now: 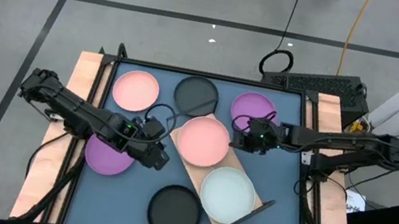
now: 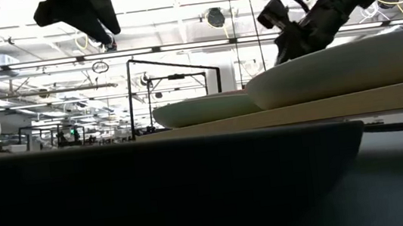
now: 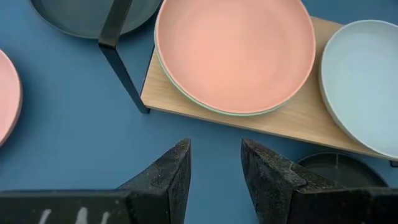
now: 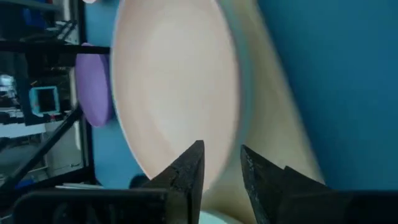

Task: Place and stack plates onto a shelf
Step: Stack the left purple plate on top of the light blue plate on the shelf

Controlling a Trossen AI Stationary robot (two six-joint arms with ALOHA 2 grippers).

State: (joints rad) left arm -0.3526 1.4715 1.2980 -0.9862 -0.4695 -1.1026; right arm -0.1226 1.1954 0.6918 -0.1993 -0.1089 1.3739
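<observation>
The wooden shelf (image 1: 242, 218) lies slantwise at the table's middle. On it a pink plate (image 1: 204, 141) rests on a pale green plate (image 3: 186, 87), with a pale blue plate (image 1: 227, 195) beside them. My right gripper (image 1: 234, 140) is open at the pink plate's right rim (image 4: 186, 93) and holds nothing. My left gripper (image 1: 163, 157) is open and empty over the blue mat, just left of the shelf's near-left side (image 3: 186, 109). On the mat lie a pink plate (image 1: 136, 90), two black plates (image 1: 196, 93) (image 1: 173, 212) and two purple plates (image 1: 253, 109) (image 1: 108, 154).
The shelf's black wire frame stands up at its far-left end (image 3: 121, 62) and its near-right end (image 1: 261, 208). My left arm crosses above the near purple plate. The near black plate (image 2: 157, 186) fills the front of the low view.
</observation>
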